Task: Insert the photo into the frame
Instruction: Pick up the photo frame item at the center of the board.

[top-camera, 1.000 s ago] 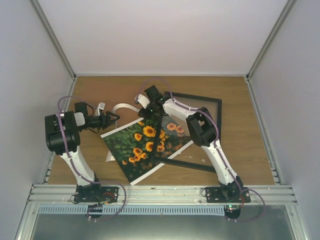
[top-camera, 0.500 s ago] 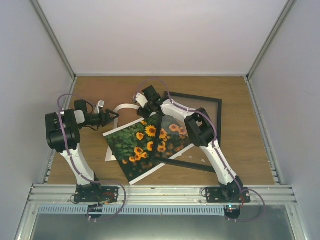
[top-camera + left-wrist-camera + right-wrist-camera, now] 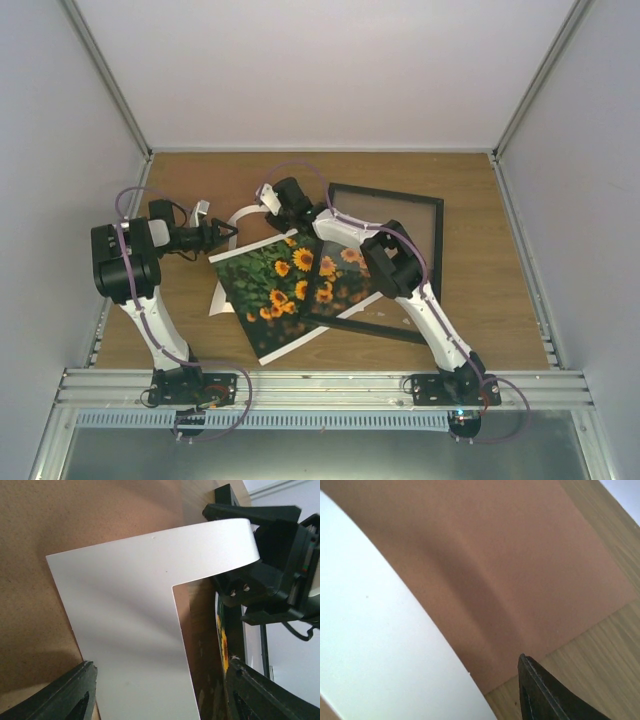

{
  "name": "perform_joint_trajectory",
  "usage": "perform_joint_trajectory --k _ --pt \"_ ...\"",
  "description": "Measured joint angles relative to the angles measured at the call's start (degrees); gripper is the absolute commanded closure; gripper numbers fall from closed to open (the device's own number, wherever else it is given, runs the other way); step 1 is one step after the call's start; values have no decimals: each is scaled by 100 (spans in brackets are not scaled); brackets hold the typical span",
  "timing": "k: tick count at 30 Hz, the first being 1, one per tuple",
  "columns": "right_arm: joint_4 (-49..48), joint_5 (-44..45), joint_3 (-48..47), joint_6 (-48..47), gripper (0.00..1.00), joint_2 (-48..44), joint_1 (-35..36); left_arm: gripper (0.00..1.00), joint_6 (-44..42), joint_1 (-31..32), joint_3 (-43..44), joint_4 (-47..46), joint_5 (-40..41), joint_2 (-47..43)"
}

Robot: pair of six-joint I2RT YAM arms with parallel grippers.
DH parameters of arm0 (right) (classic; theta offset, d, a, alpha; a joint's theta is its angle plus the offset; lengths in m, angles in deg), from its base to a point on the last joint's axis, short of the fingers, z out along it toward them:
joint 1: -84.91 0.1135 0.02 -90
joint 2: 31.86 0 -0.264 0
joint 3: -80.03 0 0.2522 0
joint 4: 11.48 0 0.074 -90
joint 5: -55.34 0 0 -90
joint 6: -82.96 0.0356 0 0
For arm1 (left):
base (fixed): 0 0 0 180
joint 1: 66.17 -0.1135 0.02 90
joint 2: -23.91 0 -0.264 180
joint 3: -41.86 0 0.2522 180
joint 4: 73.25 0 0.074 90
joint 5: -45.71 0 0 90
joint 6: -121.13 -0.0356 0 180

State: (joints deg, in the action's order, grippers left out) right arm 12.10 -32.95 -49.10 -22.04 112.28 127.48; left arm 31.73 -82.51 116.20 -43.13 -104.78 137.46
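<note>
Right side, upper right: bare table (image 3: 490, 280) beside the frame (image 3: 439, 250), open.
Centre: the photo (image 3: 265, 285) overlapping frame's left rail; right arm (image 3: 395, 265) crosses above.
Upper left: raised white mat (image 3: 243, 214) blocks passage.

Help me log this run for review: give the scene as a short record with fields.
photo: flat on the table, right part under the frame's left side
frame: lying flat, photo not squared inside it
white mat: partly beneath the photo, far corner curled upward
backing board: brown, under the mat
left pincer: open, over the mat
right pincer: at the mat's curled corner, grip unclear
</note>
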Motion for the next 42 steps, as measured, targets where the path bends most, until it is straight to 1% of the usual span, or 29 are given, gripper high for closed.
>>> perform_joint_trajectory --k 1,3,6,8,9,10,15,18,23,27,31,33,36,40,42 --pt "-114 57 105 -22 58 -22 9 27 -20 0 4 13 -2 0" --pt "-321 157 376 -72 62 -94 17 22 -39 -9 22 50 -11 -2" --pt "-546 264 708 -144 73 -232 17 13 -76 -52 31 133 22 -81" --pt "-673 295 815 -168 82 -330 17 7 -109 -122 35 243 181 -254" --pt "-704 297 839 -195 84 -369 17 2 -120 -177 42 291 256 -358" --pt "-723 302 848 -151 86 -433 17 1 -125 -251 66 350 339 -490" --pt "-809 271 809 39 86 -673 15 1 -114 -643 415 533 734 -1250" --pt "-820 236 662 157 91 -708 17 1 -151 -798 693 656 817 -1626" --pt "-817 221 476 306 91 -710 17 1 -210 -809 796 966 435 -1976" --pt "-817 210 426 343 91 -710 17 5 -214 -782 496 1123 87 -2308" --pt "-802 181 409 356 90 -710 17 13 -144 -647 114 1147 -125 -2511" --pt "-793 162 387 361 89 -710 17 22 -59 -520 -42 1132 -184 -2511" --pt "-774 144 341 387 88 -710 17 41 111 -345 -210 1132 -260 -2503" --pt "-765 111 258 402 83 -710 17 71 358 -256 -188 1012 -398 -2424" --pt "-743 90 214 415 74 -710 17 88 457 -256 -149 955 -452 -2365"
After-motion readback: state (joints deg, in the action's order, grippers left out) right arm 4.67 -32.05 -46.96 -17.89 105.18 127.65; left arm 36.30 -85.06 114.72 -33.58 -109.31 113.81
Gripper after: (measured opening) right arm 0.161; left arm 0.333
